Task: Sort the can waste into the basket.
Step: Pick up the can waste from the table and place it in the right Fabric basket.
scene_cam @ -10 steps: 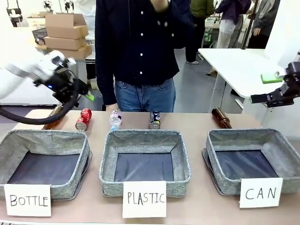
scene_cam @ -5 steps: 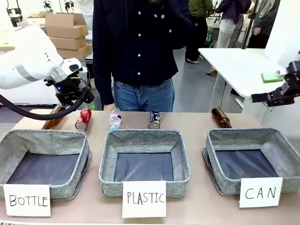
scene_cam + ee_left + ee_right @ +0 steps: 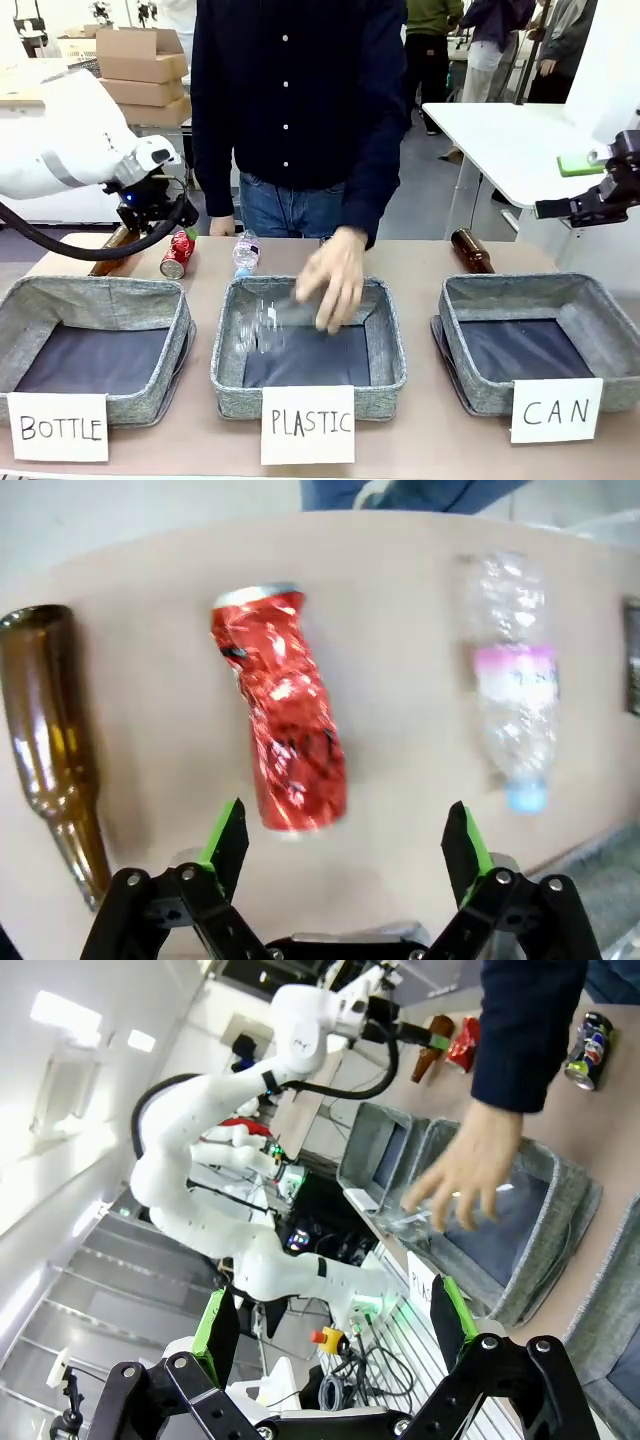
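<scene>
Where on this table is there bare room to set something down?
Bare tabletop lies between the PLASTIC basket and the CAN basket, and the CAN basket's floor is empty. The far strip's left end is crowded: brown bottle, red can, plastic bottle, with the left tool above.

A white table (image 3: pixel 500 135) stands on a grey floor (image 3: pixel 415 195), behind the tan tabletop (image 3: pixel 420 265). A green block (image 3: pixel 578 166) lies on the white table's right part. Well left of the white table, cardboard boxes (image 3: pixel 140 70) are stacked. Beyond the white table, people (image 3: pixel 430 40) stand farther off. The right wrist view shows bright ceiling lights (image 3: pixel 58 1008).
</scene>
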Controlling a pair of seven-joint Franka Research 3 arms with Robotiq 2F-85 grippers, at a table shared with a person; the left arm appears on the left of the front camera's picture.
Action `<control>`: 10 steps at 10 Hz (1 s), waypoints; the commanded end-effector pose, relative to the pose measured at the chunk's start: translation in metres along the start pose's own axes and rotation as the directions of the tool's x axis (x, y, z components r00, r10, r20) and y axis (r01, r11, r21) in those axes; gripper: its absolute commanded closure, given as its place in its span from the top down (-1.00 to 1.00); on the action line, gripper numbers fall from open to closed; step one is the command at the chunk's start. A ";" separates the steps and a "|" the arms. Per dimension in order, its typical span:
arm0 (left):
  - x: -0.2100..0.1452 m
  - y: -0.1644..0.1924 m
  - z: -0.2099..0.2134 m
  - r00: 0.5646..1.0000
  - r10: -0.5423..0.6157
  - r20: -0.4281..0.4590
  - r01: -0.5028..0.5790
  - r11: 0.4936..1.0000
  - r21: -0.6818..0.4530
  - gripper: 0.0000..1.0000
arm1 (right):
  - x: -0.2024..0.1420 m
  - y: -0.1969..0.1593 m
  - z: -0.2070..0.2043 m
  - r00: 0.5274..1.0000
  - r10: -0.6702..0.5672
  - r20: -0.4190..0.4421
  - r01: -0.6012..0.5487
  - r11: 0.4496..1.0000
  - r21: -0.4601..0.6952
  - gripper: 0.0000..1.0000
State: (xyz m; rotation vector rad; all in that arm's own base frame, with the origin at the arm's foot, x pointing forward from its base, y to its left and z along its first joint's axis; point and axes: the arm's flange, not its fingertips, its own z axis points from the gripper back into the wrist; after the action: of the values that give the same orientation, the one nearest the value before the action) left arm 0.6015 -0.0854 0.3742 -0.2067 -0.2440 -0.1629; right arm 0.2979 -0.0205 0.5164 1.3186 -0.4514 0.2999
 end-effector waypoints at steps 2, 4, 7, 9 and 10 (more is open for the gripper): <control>0.031 -0.005 -0.034 0.998 0.058 0.014 -0.059 0.997 0.050 1.00 | 0.005 0.000 -0.002 0.999 0.030 0.011 -0.031 0.999 0.020 1.00; 0.041 0.002 -0.053 0.995 0.089 0.037 -0.093 0.991 0.101 1.00 | 0.005 0.000 -0.002 0.999 0.030 0.011 -0.031 0.999 0.020 1.00; 0.042 0.007 -0.066 0.994 0.111 0.022 -0.113 0.982 0.149 1.00 | 0.005 0.000 -0.002 0.999 0.030 0.011 -0.031 0.999 0.020 1.00; 0.043 0.008 -0.067 0.991 0.128 0.024 -0.130 0.980 0.148 -0.18 | 0.005 0.000 -0.002 0.999 0.030 0.011 -0.031 0.999 0.020 1.00; 0.044 0.005 -0.066 0.992 0.124 0.012 -0.124 0.981 0.148 -0.20 | 0.005 0.000 -0.002 0.999 0.030 0.011 -0.031 0.999 0.020 1.00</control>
State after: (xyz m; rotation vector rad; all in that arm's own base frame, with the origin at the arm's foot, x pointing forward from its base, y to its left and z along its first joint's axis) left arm 0.6549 -0.0934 0.3162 -0.1020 -0.2516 -0.0366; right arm 0.2979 -0.0207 0.5171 1.3199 -0.4512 0.3028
